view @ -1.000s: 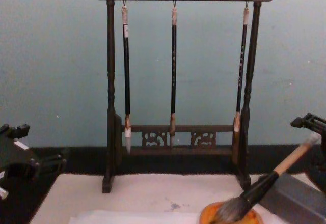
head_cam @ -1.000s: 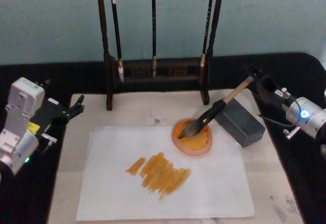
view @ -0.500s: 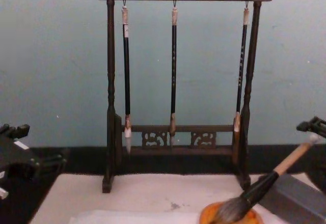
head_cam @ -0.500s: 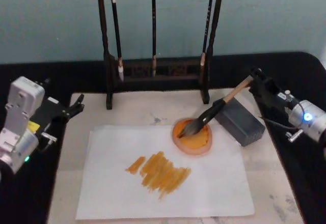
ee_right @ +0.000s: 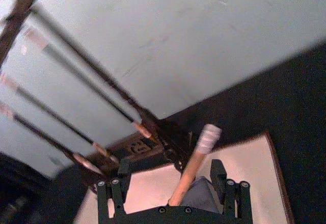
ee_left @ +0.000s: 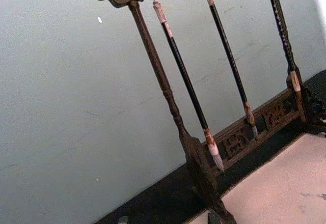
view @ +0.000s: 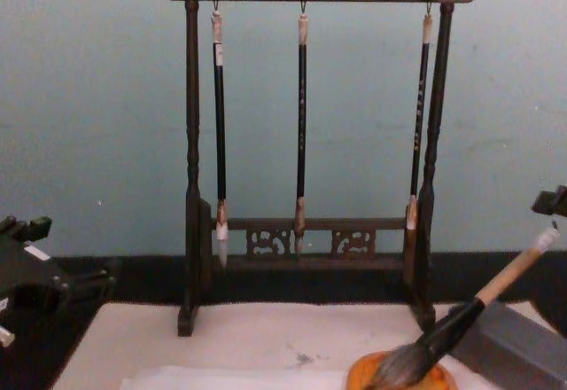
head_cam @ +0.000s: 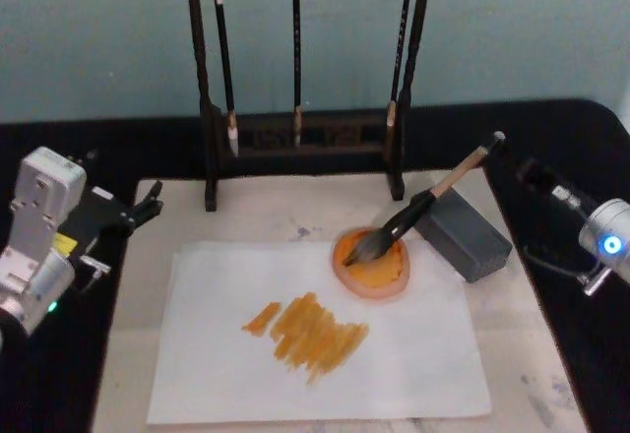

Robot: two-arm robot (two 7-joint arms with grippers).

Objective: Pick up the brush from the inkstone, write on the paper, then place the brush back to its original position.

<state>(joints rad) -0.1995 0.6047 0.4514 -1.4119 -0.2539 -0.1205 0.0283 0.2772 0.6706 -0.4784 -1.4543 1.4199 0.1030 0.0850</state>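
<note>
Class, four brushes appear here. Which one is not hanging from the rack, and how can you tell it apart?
The thick brush with the tan handle. It leans on the grey block, its bristles in the orange dish; the three thin black ones hang from the rack.

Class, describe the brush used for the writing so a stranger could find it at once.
Start at the tall dark rack behind the beige mat. In front of its right post, the brush leans on a grey block, bristles in the orange dish. Unlike the thin black hanging brushes, it is thick, with a tan handle.

Right hand (ee_right: 170,186) fingers spread, empty; left hand (head_cam: 148,202) parked at left
</note>
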